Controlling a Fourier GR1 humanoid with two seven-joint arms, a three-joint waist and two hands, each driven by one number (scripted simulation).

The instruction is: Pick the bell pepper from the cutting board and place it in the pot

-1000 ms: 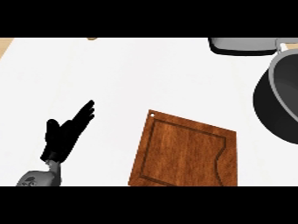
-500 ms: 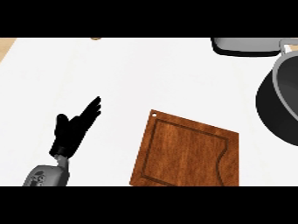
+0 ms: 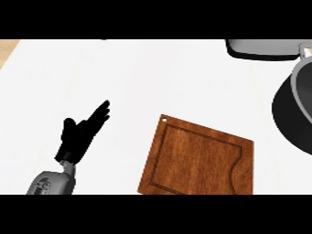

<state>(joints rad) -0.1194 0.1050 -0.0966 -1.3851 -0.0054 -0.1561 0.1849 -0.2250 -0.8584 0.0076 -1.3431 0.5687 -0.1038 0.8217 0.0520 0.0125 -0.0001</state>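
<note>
Head view, steeply down: white counter [image 3: 151, 77] across nearly everything, tan floor strip at far left. Dark pot [image 3: 307, 114] cut off by the right edge, a grey-rimmed lid or pan [image 3: 263, 49] just behind it at the top. Brown cutting board [image 3: 199, 160] at lower centre — tilted, bare on top. Bell pepper nowhere visible. Left hand [image 3: 80, 135] beside the board's left — open, fingers straight, holding nothing. Right hand out of view.

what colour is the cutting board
Reddish-brown wood grain, on the cutting board in the head view.
</note>
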